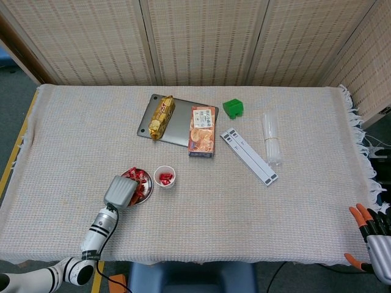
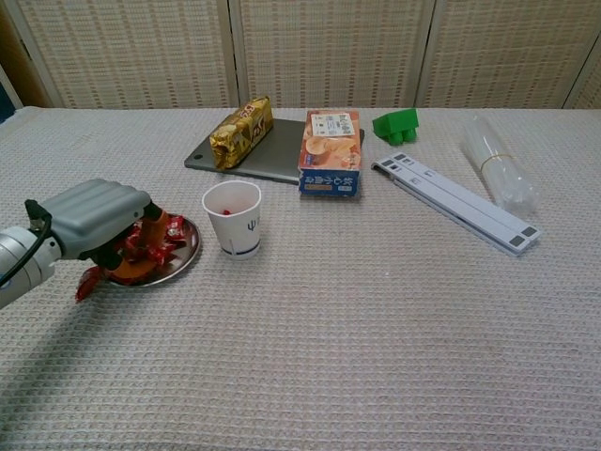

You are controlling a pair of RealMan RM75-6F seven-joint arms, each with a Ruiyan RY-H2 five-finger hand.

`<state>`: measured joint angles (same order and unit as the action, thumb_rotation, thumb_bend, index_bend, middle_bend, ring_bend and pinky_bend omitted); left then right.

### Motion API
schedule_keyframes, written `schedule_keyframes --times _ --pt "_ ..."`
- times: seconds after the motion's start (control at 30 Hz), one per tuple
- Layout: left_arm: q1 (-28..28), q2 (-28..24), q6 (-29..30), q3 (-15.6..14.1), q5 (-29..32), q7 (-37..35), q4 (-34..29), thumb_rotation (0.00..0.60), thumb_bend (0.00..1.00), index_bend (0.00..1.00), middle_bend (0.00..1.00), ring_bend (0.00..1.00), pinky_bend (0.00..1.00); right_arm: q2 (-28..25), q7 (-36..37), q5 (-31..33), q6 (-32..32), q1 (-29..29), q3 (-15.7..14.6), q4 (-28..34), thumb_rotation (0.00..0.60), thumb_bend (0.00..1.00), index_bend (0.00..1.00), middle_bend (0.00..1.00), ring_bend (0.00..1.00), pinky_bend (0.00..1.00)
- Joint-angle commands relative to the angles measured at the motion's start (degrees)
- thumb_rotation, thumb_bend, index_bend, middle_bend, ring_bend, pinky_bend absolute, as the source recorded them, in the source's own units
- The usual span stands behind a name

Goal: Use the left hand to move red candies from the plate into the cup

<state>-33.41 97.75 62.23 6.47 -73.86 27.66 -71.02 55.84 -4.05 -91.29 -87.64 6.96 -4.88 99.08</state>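
Red candies [image 2: 161,237] lie heaped on a small metal plate [image 2: 184,258] near the left front of the cloth-covered table [image 1: 201,201]; one more red candy [image 2: 90,281] lies on the cloth just off the plate's left rim. The left hand [image 2: 96,218] sits over the left part of the plate, back upward, fingers curled down among the wrappers; whether it grasps a candy cannot be told. Just right of the plate stands a white paper cup [image 2: 234,218], upright, with red candies visible inside in the head view.

Farther back lies a closed grey laptop [image 1: 177,125] with a gold snack packet [image 1: 162,116] resting on its left part. A blue-and-orange biscuit box [image 1: 202,130] stands at the laptop's right edge. To the right are a green block [image 1: 233,108], a white folded stand [image 1: 248,156] lying diagonally, and a bundle of clear plastic sleeves [image 1: 271,138].

The right hand [image 1: 374,235] rests off the table's near right corner, its orange-tipped fingers spread and holding nothing.
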Motion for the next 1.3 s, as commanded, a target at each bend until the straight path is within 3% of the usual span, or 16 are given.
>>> schedule_keyframes --times 0.03,0.27,0.5,0.8,1.07,1.3 --pt "0.26 -0.57 0.68 0.00 -0.19 0.07 -0.62 0.600 0.68 0.75 0.76 0.67 1.00 0.00 0.00 -0.04 0.02 0.00 -0.03 -0.02 0.600 0.04 0.00 0.00 0.00 0.00" --pt "0.63 -3.35 3.61 0.99 -1.49 -0.31 -4.51 0.600 0.71 0.76 0.77 0.68 1.00 -0.12 0.25 -0.05 0.06 -0.05 -0.02 -0.04 0.600 0.04 0.00 0.00 0.00 0.00" --pt "-1.12 -6.05 4.95 4.60 -0.85 2.18 -10.33 0.600 0.71 0.76 0.77 0.68 1.00 -0.35 0.69 0.26 0.32 -0.25 0.14 -0.03 0.600 0.04 0.00 0.00 0.00 0.00" --pt "-6.40 -3.43 2.75 7.76 1.17 8.37 -15.55 0.600 0.71 0.76 0.77 0.68 1.00 -0.46 0.85 1.21 0.85 -0.55 0.53 0.08 0.600 0.04 0.00 0.00 0.00 0.00" --pt "-11.62 3.10 1.07 8.00 2.52 16.63 -9.71 0.600 0.70 0.76 0.77 0.68 1.00 -0.85 1.74 1.98 1.34 -0.77 0.76 -0.06 0.600 0.04 0.00 0.00 0.00 0.00" --pt "-13.80 6.08 -0.17 8.49 4.38 16.86 -4.76 0.600 0.70 0.76 0.77 0.68 1.00 -1.24 2.90 2.07 1.07 -0.64 0.78 -0.23 0.600 0.04 0.00 0.00 0.00 0.00"
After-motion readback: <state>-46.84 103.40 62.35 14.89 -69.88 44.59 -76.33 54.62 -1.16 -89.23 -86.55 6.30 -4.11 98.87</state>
